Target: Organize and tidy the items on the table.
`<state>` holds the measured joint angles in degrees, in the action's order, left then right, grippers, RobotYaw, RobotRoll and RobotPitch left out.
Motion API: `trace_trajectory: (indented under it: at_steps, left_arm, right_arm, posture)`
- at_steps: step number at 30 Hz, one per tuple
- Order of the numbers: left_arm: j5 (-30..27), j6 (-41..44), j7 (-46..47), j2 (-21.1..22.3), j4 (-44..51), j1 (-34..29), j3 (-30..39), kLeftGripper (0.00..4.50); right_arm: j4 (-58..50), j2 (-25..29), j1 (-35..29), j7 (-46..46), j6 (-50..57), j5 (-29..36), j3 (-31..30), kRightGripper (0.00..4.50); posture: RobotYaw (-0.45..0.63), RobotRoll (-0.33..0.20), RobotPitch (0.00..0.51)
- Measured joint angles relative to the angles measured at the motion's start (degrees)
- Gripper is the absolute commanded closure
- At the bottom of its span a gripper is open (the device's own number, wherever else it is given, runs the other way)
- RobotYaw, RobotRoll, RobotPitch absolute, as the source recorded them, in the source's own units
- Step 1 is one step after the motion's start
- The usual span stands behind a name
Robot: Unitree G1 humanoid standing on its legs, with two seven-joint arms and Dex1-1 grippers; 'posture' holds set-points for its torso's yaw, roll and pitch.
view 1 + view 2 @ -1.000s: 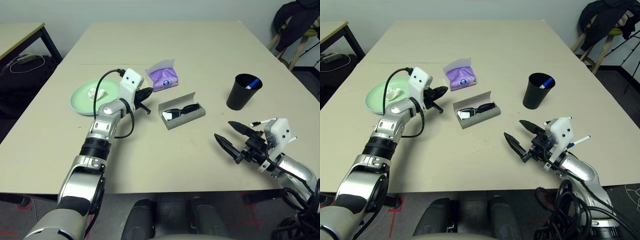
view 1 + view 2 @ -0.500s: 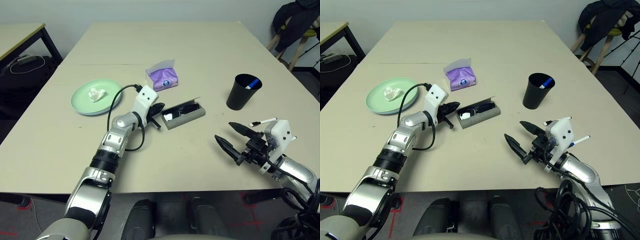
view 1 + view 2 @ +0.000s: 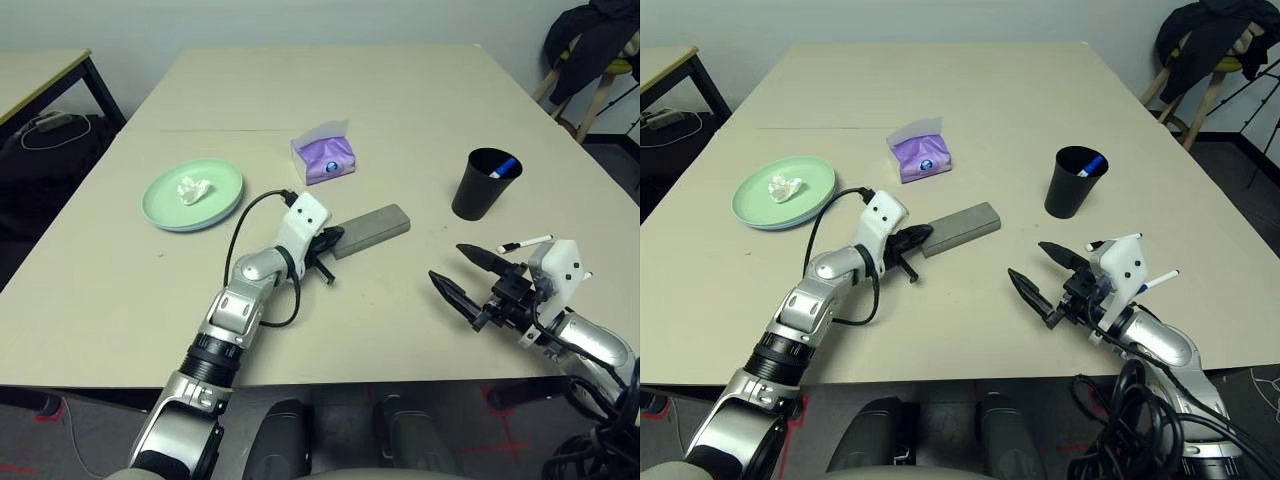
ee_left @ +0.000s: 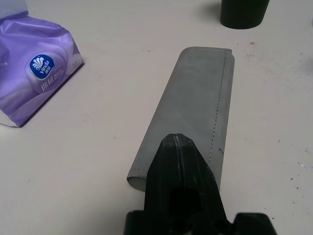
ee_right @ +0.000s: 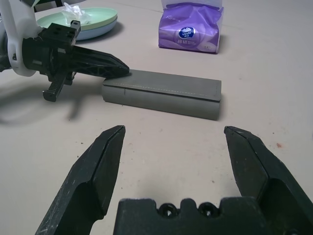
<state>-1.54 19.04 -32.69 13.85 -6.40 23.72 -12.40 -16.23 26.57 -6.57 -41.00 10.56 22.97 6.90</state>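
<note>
A broad beige table [image 3: 420, 90] is carrying the whole tidying job, with its items sitting well apart across the near half. One mint green plate [image 3: 192, 194], resting on a pale blue one whose rim is just peeking out beneath, is lying toward the robot's left and holding a single crumpled white tissue [image 3: 191, 187], likely parked there as rubbish to be cleared. One purple tissue pack [image 3: 324, 156] is standing beyond the centre. One grey glasses case [image 3: 370, 229] is lying lid-down at mid-table, with no sunglasses showing, so they are probably stowed inside. The left gripper [image 3: 331, 241], its two black fingers pressed together into one blunt point, is resting its tip at the case's near end and gripping nothing, a pose suited to pressing the lid flat or nudging the case. One black cup [image 3: 484, 184] is standing upright toward the right, a blue-tipped pen poking from it, apparently serving as the pen holder. The right gripper [image 3: 463, 275] is hovering near the table's front edge with its fingers spread wide and empty, seemingly waiting its turn. Just beside it, one white marker [image 3: 526, 243] is lying loose on the tabletop, the likeliest item left to go into the cup.
</note>
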Motion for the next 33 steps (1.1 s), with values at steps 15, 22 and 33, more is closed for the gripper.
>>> trace_trajectory:
  at_steps: [15,22,33]
  left_arm:
    - [-13.3,9.1,-4.0,2.8,16.9,0.3,9.2,1.62]
    - [-18.4,8.7,-7.2,7.2,20.6,-2.5,12.6,0.02]
    - [-21.4,1.1,-15.7,10.4,26.5,-12.4,9.6,0.02]
  right_arm:
    - [2.6,0.1,2.7,-1.6,-1.5,-0.5,-0.1,0.0]
    - [5.2,0.2,5.2,-2.3,-2.8,-1.1,-0.1,0.0]
    - [8.3,0.5,7.4,-3.7,-5.2,-1.9,-0.2,0.0]
  posture:
    - [0.04,0.0,0.064]
    - [0.05,0.0,0.063]
    - [0.05,0.0,0.063]
